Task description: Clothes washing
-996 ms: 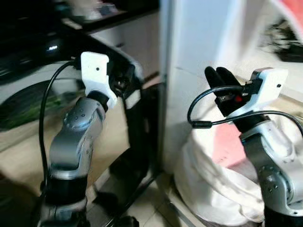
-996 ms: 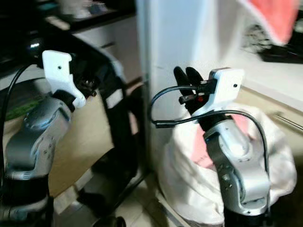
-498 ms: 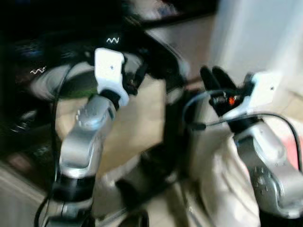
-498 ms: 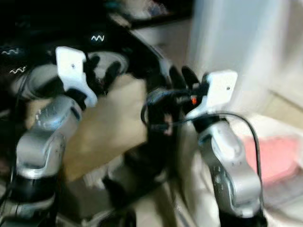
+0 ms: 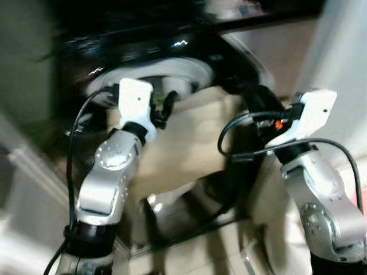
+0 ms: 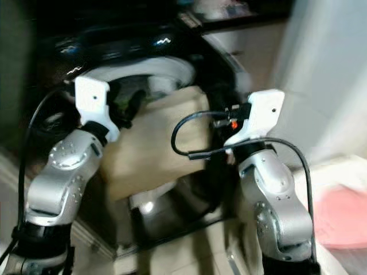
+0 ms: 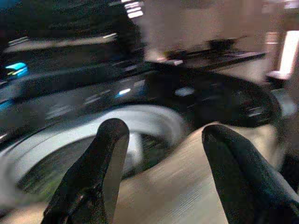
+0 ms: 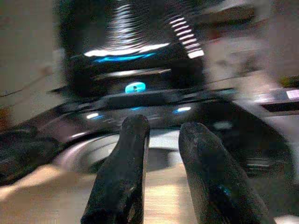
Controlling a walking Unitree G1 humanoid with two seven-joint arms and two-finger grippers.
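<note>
Washing machine [image 5: 172,74] stands straight ahead of me, a dark top-loader with a pale ring around its drum opening, blurred in both head views; nearest to me are my own two silver arms, both raised toward it; my left gripper [image 7: 161,140] is released, its two black fingers [image 7: 110,154] spread wide apart with nothing between them, pointing at the drum rim; my right gripper [image 8: 161,140] has its fingers [image 8: 133,144] close together but not touching, a narrow gap between them, holding nothing, and it too points at the front of the machine; a black cable [image 5: 246,152] loops out from my right wrist; between and just beyond the grippers a flat, light tan surface [image 5: 183,143] tilts out from the drum opening, and I cannot tell from the blur whether it is the open door or something lying against it; below it a glossy dark panel [image 5: 183,215] reflects light near the tiled floor [image 5: 218,260]; to my right, low down, sits a white bag [image 6: 338,189] with pink cloth [image 6: 338,217] in it, beside a pale wall [image 5: 344,46]; farther off, the machine's dark control strip shows small blue lights [image 8: 134,87]; behind the machine a dark counter [image 6: 241,17] carries some indistinct things.
</note>
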